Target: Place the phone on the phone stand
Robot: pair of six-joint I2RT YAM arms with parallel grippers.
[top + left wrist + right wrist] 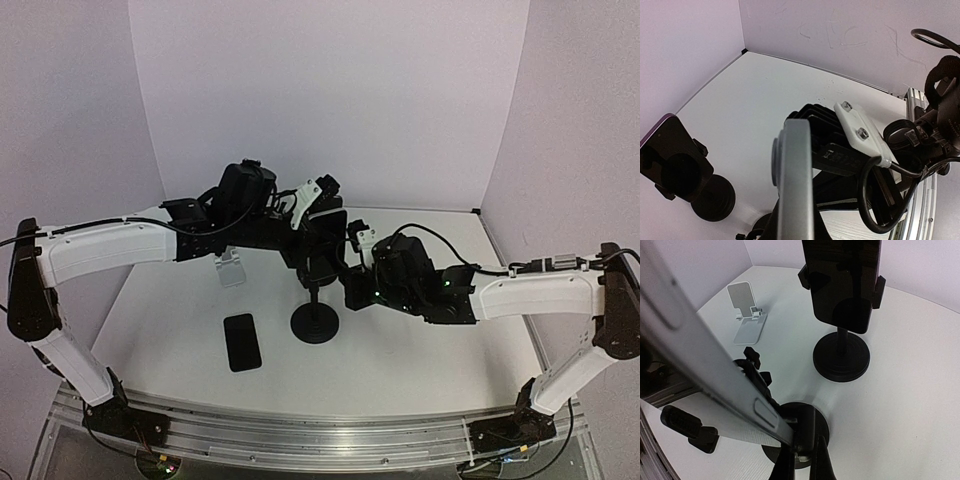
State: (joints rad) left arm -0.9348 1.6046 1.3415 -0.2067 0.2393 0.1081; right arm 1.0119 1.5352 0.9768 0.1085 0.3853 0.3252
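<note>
Phone (705, 375) edge-on, blurred, cropped

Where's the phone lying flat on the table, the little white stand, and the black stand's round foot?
Flat phone (242, 341), top view, centre of its dark face.
White stand (741, 296), right wrist view, its upright back plate.
Black stand's round foot (314, 329), top view, the disc just below the pole.

Pale lilac walls (330, 90) enclose a white table (180, 350) on three sides.
</note>
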